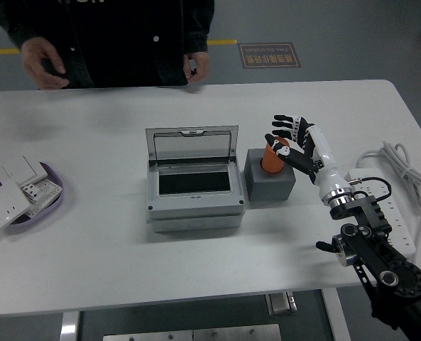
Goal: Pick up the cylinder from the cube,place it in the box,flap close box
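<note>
Right hand point(290, 142) seemingly clasping orange cylinder point(272, 158) on grey cube point(270, 185), floor sign point(269, 55) unreadable

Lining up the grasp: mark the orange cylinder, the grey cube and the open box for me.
orange cylinder point(270, 160): head view, on its visible side wall.
grey cube point(270, 186): head view, on its front face.
open box point(193, 210): head view, on its front rim below the opening.

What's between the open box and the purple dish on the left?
Nothing: in the head view the stretch of white table between the box and the dish is bare.
</note>
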Controlling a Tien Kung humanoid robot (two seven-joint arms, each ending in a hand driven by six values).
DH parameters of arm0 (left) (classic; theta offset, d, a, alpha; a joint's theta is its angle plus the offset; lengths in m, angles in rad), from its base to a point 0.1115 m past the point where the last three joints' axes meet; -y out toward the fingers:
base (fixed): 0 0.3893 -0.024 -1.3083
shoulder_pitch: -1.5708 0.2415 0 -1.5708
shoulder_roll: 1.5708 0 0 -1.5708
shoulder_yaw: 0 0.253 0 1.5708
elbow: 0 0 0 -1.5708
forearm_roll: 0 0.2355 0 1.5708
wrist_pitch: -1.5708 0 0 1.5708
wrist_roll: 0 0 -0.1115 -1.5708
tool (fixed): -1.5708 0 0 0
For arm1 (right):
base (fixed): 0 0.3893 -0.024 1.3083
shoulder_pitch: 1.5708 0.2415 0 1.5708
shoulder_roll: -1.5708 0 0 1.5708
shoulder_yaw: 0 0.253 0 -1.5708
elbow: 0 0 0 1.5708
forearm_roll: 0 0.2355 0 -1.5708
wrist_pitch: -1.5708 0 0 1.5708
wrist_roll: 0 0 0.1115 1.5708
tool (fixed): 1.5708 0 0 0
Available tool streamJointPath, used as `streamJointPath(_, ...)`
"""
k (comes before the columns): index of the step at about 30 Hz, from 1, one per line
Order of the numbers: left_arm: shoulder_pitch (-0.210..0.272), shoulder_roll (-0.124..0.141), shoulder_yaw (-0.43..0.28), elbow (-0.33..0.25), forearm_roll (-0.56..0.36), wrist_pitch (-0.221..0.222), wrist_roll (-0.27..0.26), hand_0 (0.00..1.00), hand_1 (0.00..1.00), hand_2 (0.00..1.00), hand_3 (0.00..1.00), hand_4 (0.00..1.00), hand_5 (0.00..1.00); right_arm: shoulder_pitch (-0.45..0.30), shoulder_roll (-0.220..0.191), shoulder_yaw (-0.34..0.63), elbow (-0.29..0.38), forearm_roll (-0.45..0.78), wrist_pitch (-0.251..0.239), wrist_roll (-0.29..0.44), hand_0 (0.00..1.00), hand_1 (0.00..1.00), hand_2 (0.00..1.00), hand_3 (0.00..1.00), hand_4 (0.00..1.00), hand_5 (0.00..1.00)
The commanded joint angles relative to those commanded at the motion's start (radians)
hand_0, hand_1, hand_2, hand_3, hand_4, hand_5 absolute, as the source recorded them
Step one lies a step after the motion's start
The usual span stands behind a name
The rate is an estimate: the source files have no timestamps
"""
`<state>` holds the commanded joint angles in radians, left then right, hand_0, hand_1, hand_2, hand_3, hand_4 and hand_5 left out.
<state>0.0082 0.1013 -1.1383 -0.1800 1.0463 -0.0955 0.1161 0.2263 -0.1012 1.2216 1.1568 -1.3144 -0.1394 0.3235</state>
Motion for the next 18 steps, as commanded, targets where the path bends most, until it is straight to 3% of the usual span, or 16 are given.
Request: streamJointPath(18, -0.008, 0.001, 0.009, 0.0, 0.002, -0.001, -0.001, 0.638, 0.664, 0.575, 0.641, 0.726, 0.278, 0.011, 0.028, -0.087, -0.045, -0.005, 0.002, -0.003, 0.742, 0.682, 0.695, 0.711, 0.807, 0.238)
